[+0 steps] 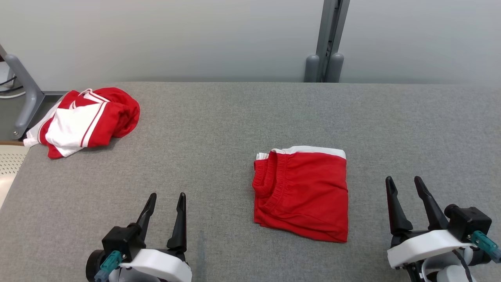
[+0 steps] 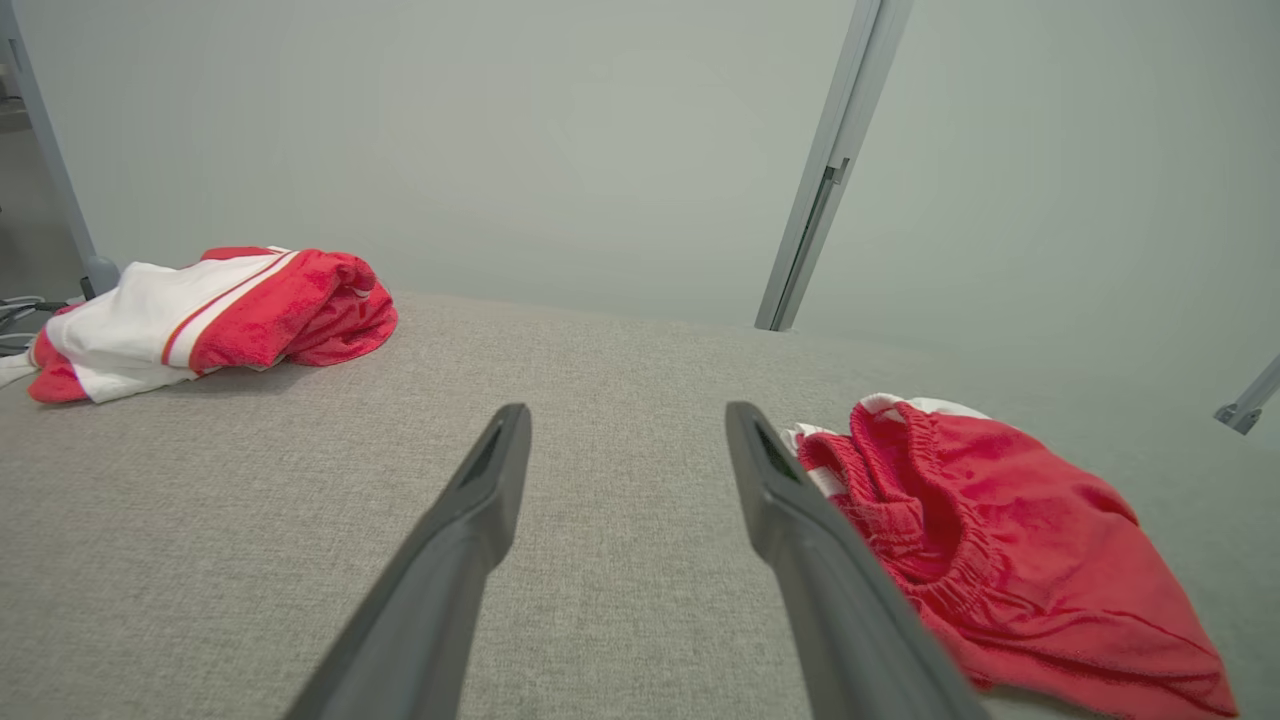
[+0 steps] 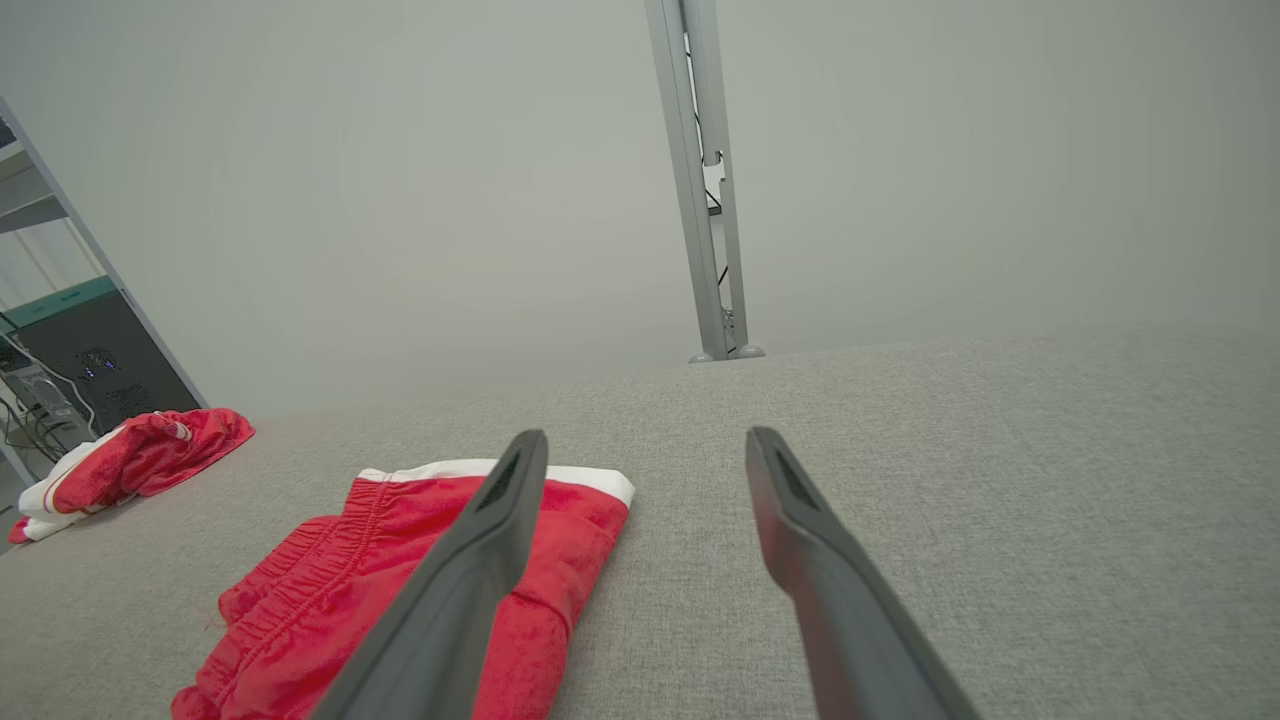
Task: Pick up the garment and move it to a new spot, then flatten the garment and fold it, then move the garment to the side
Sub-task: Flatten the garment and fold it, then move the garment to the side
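I read the table (image 1: 219,117) as matt woven cloth; the folded garment (image 1: 309,192) is soft red fabric; left gripper (image 1: 168,194) and right gripper (image 1: 403,178), matt dark plastic.

Grey post (image 1: 332,31) behind the grey felt table (image 1: 219,117)

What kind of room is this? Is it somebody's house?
Probably a robot test lab, not a house. There is a big grey cloth-covered table, a bare wall with a metal post, and a dark computer box with cables off to one side.
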{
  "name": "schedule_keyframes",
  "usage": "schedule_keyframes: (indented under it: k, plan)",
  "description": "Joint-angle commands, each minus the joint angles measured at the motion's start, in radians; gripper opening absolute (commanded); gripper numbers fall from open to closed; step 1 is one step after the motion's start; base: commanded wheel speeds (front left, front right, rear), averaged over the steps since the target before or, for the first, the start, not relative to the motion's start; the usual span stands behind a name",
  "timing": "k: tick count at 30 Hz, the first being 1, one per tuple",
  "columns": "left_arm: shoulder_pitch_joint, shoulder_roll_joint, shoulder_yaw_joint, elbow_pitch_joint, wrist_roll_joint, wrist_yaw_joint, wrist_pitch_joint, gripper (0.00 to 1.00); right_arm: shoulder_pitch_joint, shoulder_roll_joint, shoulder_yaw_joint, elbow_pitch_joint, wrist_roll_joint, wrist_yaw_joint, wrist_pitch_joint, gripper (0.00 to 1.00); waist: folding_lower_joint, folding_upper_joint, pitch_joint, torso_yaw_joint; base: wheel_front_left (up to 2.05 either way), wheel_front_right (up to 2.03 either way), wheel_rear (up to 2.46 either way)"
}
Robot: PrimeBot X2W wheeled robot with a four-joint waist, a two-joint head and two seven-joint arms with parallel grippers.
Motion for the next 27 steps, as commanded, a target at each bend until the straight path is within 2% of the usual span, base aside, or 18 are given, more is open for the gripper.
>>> schedule_keyframes:
  k: [1, 27]
  plan:
    - [0.014, 0.004, 0.014, -0.003, 0.015, -0.003, -0.002, 1.00, 0.010, -0.003, 0.001, 0.001, 0.014, 0.000, -0.009, 1.00, 0.0000, 0.0000, -0.002, 0.001, 0.00, 0.00, 0.00]
    - [0.014, 0.004, 0.039, 0.002, 0.044, -0.005, -0.002, 1.00, -0.002, -0.003, 0.019, 0.019, 0.039, 0.000, -0.011, 1.00, 0.0000, 0.0000, -0.003, 0.001, 0.00, 0.00, 0.00]
